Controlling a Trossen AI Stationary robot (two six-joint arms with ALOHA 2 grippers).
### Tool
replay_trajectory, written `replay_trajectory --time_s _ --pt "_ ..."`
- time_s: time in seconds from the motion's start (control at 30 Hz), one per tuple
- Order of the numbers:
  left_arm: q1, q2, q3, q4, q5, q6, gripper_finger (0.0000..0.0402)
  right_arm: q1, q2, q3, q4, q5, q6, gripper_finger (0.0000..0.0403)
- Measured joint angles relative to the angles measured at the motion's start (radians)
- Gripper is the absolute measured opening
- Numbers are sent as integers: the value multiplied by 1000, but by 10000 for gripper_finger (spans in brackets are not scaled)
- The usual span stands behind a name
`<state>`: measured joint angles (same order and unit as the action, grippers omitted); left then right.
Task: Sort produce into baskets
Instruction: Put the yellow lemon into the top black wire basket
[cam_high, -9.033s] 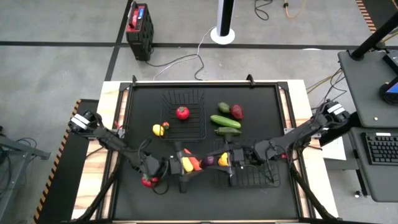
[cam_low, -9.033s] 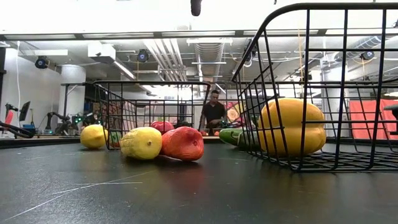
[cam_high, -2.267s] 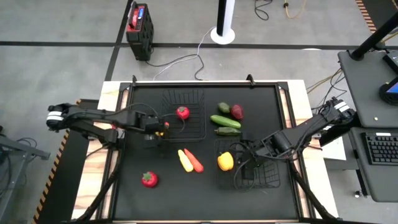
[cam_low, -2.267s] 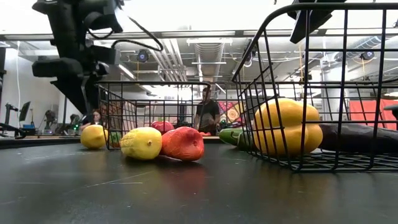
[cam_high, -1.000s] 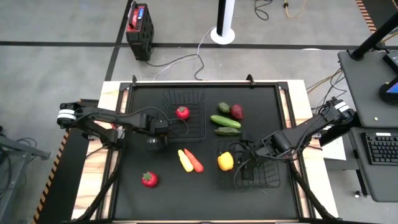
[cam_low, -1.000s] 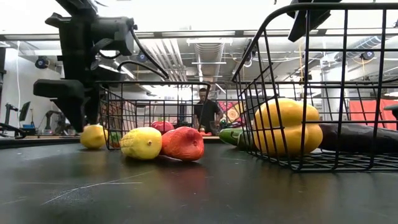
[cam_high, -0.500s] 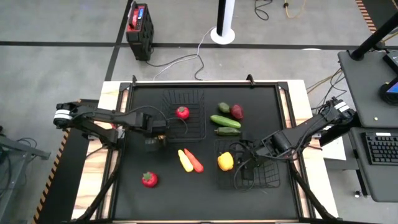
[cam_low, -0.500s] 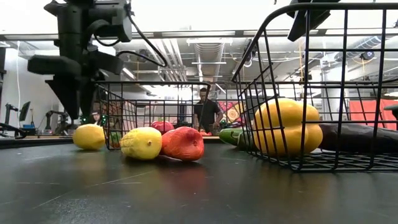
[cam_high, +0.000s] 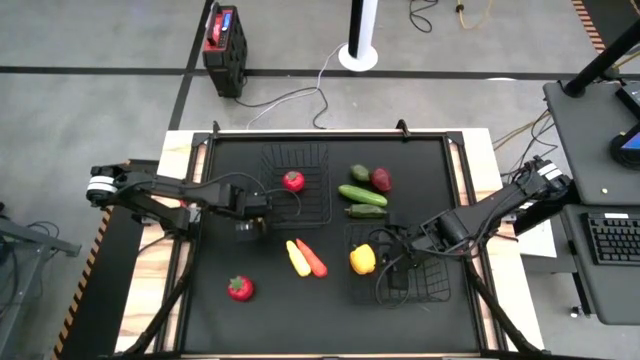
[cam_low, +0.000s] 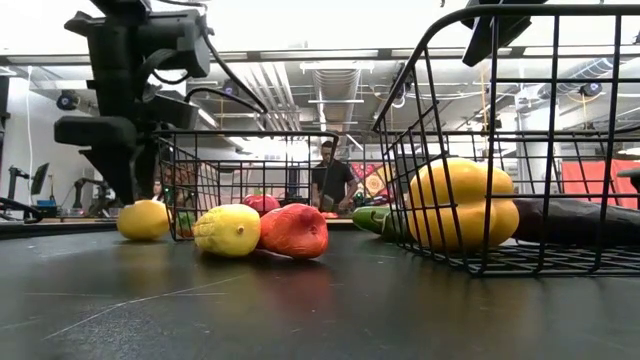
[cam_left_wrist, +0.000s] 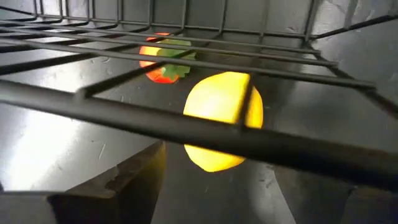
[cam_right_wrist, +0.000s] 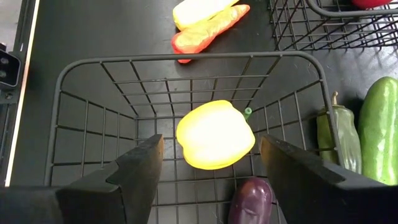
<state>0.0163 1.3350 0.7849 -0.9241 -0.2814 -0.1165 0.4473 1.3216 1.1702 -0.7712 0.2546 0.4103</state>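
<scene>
Lemon (cam_left_wrist: 217, 118), small, round and probably light and slippery, lies on the bench (cam_high: 420, 170) just outside the far basket (cam_high: 297, 185); best pinched across its middle. Left hand (cam_high: 247, 222) hovers over it, fingers spread, empty. Right hand (cam_high: 398, 276) waits released above the near basket (cam_right_wrist: 93, 118).

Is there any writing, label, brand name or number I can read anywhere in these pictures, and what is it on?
None can be read.
The red and black case on the floor beyond the table has a blue patch, too small to read.
The produce and both baskets carry no writing.
</scene>
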Motion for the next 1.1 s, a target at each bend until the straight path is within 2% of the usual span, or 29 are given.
replay_trajectory --time_s 0.2,0.5,0.87,1.1 --pt "1 25 -2 8 2 -1 277 0 0 0 0 0 -9 261" --pt "1 132 5 16 10 -1 274 0 0 0 -1 0 -11 261" --pt "1 137 0 13 11 6 235 0 0 0 -1 0 -15 261" --pt "0 134 17 9 11 -2 231 0 0 0 0 0 -14 260"
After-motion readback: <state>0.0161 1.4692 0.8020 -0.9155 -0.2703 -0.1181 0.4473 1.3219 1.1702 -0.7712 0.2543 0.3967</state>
